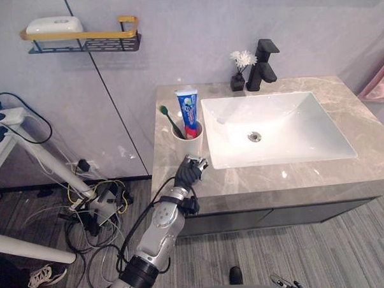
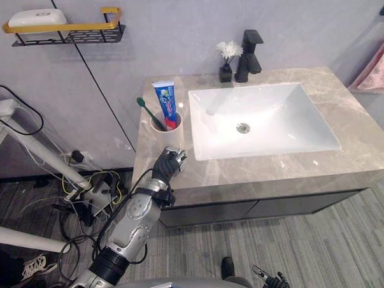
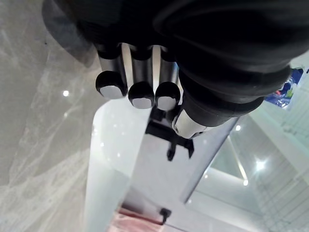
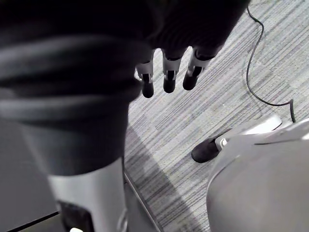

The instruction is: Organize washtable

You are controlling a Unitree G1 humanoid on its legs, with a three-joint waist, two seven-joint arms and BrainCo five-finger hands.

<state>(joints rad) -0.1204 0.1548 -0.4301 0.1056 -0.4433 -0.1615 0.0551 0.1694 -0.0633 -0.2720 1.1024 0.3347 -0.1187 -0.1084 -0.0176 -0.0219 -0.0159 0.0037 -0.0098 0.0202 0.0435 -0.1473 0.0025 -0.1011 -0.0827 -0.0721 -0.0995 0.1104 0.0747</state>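
My left hand (image 1: 190,171) sits at the front left corner of the washtable (image 1: 264,180), fingers partly open with nothing in them. It is just in front of the white cup (image 1: 188,141), which stands near the left edge beside the basin (image 1: 287,136) and holds the toothpaste tube (image 1: 188,111) upright and the green toothbrush (image 1: 172,121) leaning. At the back edge stand the black faucet (image 1: 263,65) and, just beside it, a small dark vase of white flowers (image 1: 239,77); my right hand (image 4: 169,79) hangs over the grey floor, fingers loose and empty.
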